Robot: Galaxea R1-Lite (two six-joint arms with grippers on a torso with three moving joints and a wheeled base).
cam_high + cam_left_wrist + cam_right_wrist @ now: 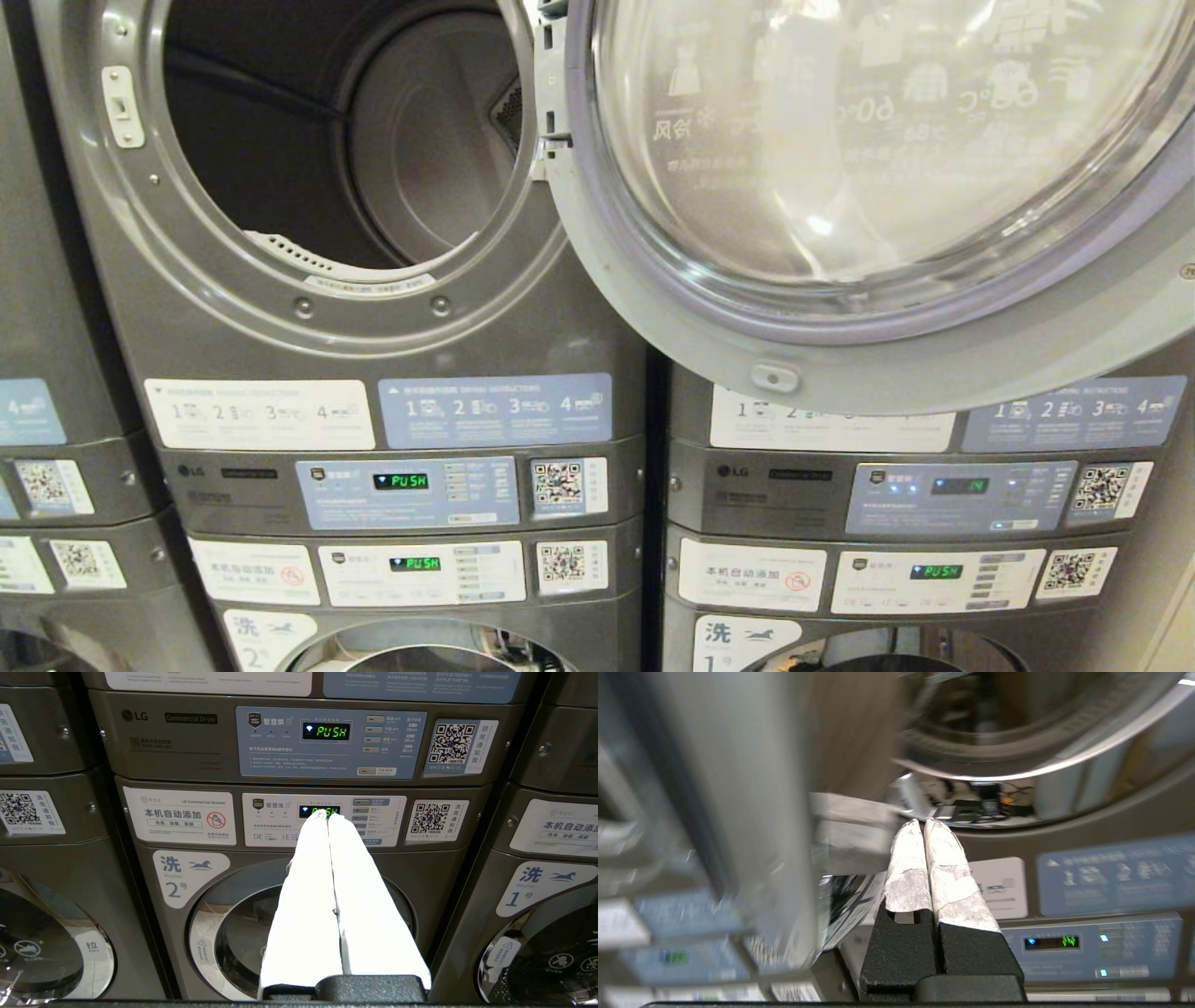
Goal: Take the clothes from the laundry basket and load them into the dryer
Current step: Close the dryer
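The dryer (308, 313), the dark grey LG machine on the left, stands with its round mouth open and its drum (411, 159) dark and bare. Its glass door (840, 168) with white garment icons is swung wide to the right. The laundry basket and the clothes are out of view. Neither arm shows in the head view. My left gripper (327, 815) is shut and empty, level with the washer panel (322, 821) under the dryer. My right gripper (923, 823) is shut and empty, pointing up at a chrome door rim (1017, 767) above the right-hand machine's panel (1087, 947).
A like machine (896, 485) stands to the right, partly covered by the open door. Washers marked 2 (187, 877) and 1 (537, 886) sit below, with closed round doors. Another stack (56, 448) is at the far left. A blurred grey upright surface (738, 788) is close beside the right gripper.
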